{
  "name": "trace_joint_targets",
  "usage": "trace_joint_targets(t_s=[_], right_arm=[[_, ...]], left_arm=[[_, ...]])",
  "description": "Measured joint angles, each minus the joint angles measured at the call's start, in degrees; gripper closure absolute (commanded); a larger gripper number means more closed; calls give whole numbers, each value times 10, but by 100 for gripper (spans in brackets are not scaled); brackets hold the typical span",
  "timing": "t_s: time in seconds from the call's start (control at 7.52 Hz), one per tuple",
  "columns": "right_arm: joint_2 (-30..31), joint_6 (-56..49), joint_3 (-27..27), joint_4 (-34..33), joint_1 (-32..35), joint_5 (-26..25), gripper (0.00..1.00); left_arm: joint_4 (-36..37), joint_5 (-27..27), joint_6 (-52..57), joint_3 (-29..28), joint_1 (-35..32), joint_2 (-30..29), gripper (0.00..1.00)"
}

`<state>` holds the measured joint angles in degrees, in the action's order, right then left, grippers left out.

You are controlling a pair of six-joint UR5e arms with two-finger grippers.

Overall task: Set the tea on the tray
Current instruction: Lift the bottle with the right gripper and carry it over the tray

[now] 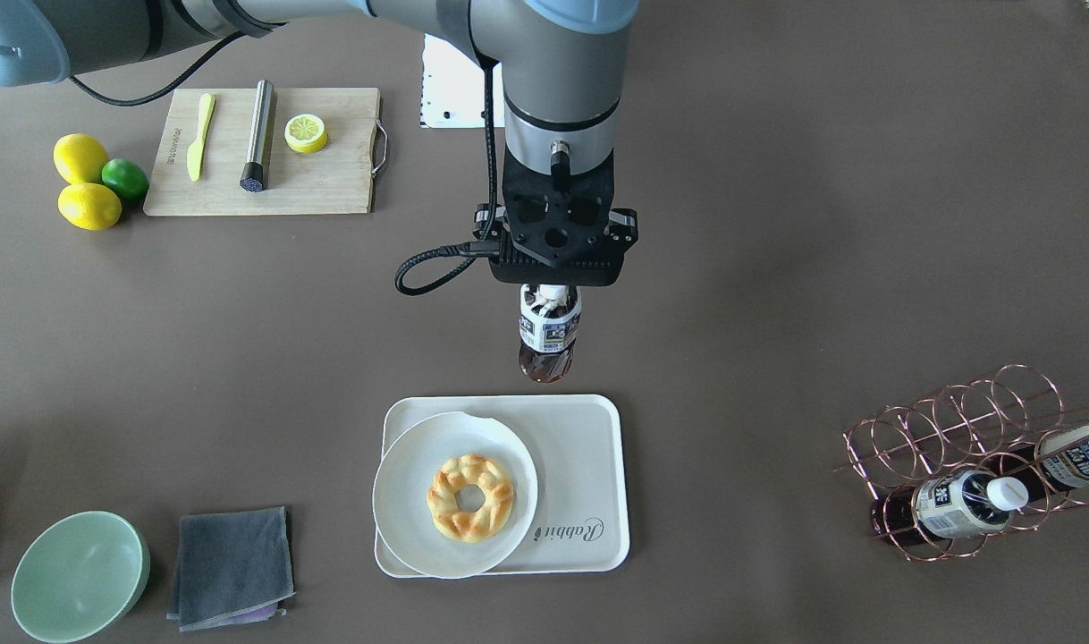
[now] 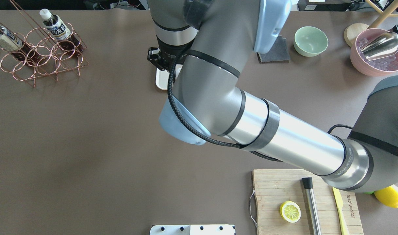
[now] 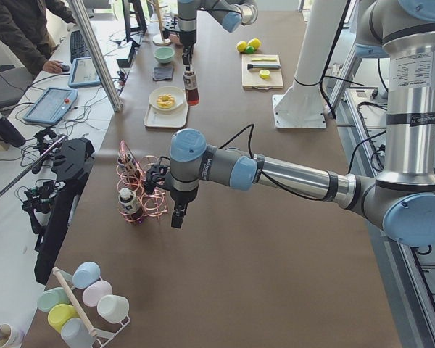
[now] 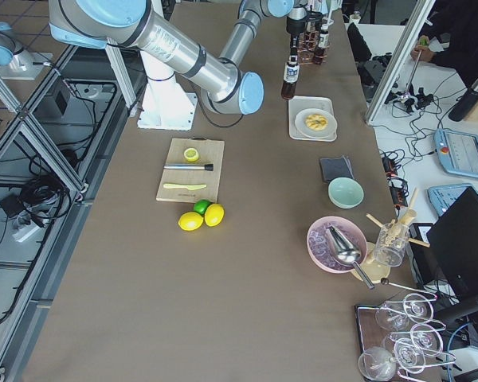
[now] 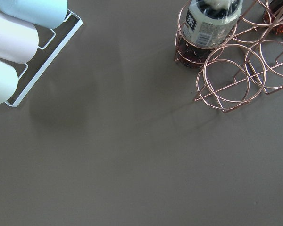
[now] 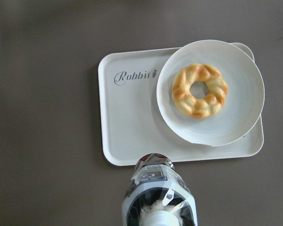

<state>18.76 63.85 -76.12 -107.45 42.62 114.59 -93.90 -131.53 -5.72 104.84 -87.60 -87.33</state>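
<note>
Near rounded cream plastic tray (image 1: 580, 465), right gripper (image 1: 552, 292) clasping clear, brown-filled tea bottle (image 1: 549, 338)

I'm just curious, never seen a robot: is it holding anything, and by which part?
The right gripper holds the tea by its capped top, hanging just short of the tray. The left gripper is empty; whether it is open or closed cannot be judged.

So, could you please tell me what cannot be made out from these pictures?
Right claw: its fingers are hidden under the wrist housing in the front-facing view and behind the tea in its wrist view.
Left claw: shows only in the exterior left view, out of sight in the others.
Tray: the right arm covers all but a corner in the overhead view.
</note>
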Motion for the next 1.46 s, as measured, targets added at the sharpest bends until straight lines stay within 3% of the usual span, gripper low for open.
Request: trace_joint_targets(t_s=[0.4,1.06,1.46], right_arm=[[-40,-2,113,61,20,5,100],[-48,4,176,104,17,4,100],[-94,19,264,157,14,-1,100]], left_arm=[[-1,0,-1,-4,0,-7,2],[-1,0,0,-6,0,-8,2],[-1,1,0,-8,0,-2,2]])
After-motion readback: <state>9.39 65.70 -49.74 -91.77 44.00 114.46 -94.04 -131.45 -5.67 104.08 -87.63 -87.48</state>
